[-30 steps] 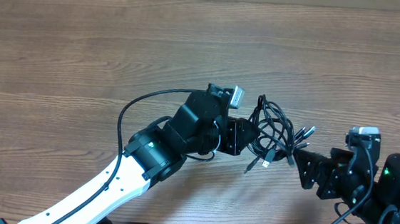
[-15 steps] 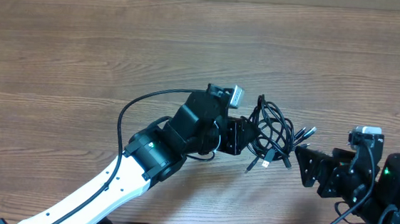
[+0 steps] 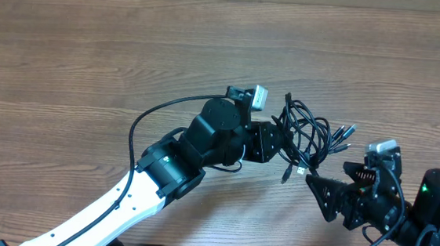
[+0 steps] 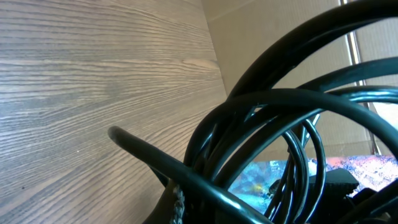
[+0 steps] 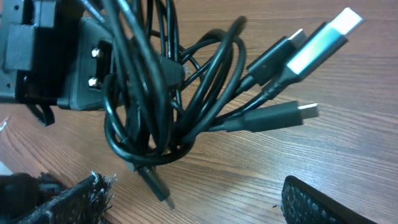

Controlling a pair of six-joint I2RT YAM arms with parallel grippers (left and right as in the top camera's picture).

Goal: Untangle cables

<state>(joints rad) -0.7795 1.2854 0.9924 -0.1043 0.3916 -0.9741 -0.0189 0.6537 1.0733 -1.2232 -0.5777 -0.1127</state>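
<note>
The cables (image 3: 307,138) are a knotted bunch of thin black cords with silver and black plug tips, right of the table's middle. My left gripper (image 3: 280,141) is shut on the bunch's left side; the loops fill the left wrist view (image 4: 280,124). My right gripper (image 3: 317,186) is open and empty, just below and right of the bunch. The right wrist view shows the cables (image 5: 168,93) hanging from the left gripper's jaws, several plugs fanning to the right, one tip pointing down between my open right fingers (image 5: 199,202).
The wooden table (image 3: 91,58) stretches bare to the left and far side. The left arm's thick black wire (image 3: 146,117) loops left of its wrist. The right arm's body (image 3: 426,206) sits at the lower right edge.
The left gripper has lifted and shifted the bunch slightly right and farther away. The right gripper has moved down and left, turned toward the bunch from below, with its fingers apart.
</note>
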